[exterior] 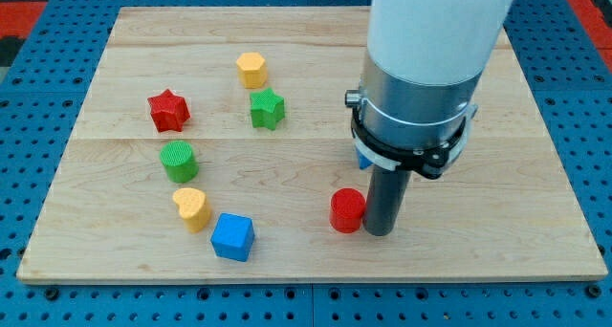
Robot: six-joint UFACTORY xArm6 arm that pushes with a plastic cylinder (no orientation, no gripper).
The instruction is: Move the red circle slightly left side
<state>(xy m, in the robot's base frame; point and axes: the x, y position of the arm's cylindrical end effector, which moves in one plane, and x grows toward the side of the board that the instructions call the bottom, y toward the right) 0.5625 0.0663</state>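
Contact stage: my tip point(378, 232), a bare rod gripping nothing, touches the red cylindrical block's point(347, 210) right side; next, a short leftward push.

I see the wooden board point(316, 260) sitting on a blue pegboard surface point(29, 40). Non-target blocks cluster on the view's left: yellow hexagon point(251, 69) topmost, green star point(268, 109) just below it, red star point(168, 111) further left, green cylinder point(179, 162), yellow heart point(191, 208), blue cube point(232, 236) lowest. Sliver of another blue block point(363, 161), mostly hidden, shape unclear.
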